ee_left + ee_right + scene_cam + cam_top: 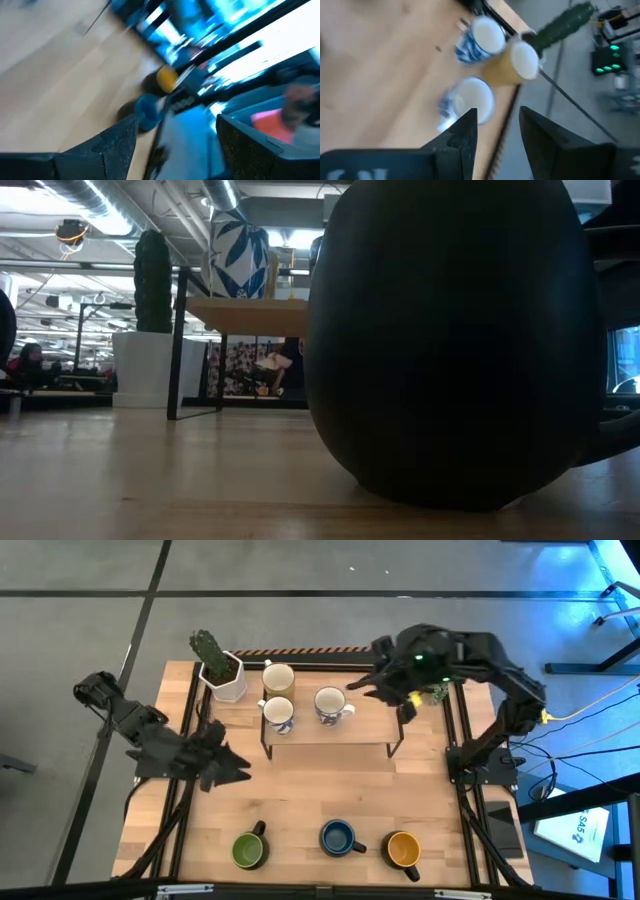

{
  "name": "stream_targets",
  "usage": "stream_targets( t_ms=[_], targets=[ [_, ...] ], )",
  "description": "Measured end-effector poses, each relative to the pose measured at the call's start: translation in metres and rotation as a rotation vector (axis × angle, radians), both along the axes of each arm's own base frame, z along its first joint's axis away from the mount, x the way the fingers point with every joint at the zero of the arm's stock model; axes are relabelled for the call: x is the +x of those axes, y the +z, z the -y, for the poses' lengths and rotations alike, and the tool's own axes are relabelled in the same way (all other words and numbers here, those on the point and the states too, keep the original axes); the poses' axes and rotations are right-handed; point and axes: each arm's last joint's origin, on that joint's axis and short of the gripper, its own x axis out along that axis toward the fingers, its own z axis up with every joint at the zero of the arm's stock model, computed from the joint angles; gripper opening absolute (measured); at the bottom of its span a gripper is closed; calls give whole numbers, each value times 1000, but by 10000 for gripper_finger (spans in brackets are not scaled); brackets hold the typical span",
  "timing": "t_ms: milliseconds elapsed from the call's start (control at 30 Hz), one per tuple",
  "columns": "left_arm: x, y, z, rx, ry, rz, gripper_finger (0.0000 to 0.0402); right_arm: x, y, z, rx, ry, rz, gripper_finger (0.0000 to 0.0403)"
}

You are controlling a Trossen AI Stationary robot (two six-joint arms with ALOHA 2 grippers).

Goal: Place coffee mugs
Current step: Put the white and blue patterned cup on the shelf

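Hovering over the back right corner of the table [300,790]: right gripper [372,680], fingers [465,132] parted with a clear gap and nothing between them, touching nothing. Reaching in from the table's right edge, elbow bent, forearm angled toward the raised wooden shelf [330,728], gripper just beside the shelf's right end and above its level. Seen past those fingers in the right wrist view: three pale mugs, none in contact with the gripper.

Hanging over the left side of the table, near the middle of its depth: left gripper [228,764], fingers [117,137] spread apart, empty, holding nothing. Stretched in from the left edge, arm high and pointing right toward the open tabletop, well apart from every mug.

Standing on the shelf at the back: blue-patterned white mug [278,714] toward the left end, second blue-patterned white mug [331,706] near the middle, handle to the right. Sitting at the back of the shelf's left end, beside the white hexagonal cactus pot [222,670]: cream mug [278,678].

Lined up along the front edge of the table, upright and apart from each other: dark mug with green inside [250,849] at left, dark mug with blue inside [338,837] in the middle, dark mug with orange inside [403,849] at right. Filling most of the low view: one dark mug's rounded side, close to the camera, resting on the wood.
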Motion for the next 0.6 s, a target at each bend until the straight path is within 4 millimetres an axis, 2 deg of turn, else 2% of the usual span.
stream_targets(
  t_ms=[167, 300, 433, 600],
  targets=[
    [8, 21, -12, 61, 44, 215, 263, -38, 11, -7, 101, 17, -5, 133],
    [12, 23, -21, 133, 88, 231, 263, -60, 14, -8, 105, -63, -45, 133],
    [18, 21, -27, 174, 109, 222, 263, -74, 15, -9, 108, -80, -50, 133],
    [19, 22, -35, 181, 136, 224, 263, -86, 2, -11, 130, -88, -88, 133]
  ],
)
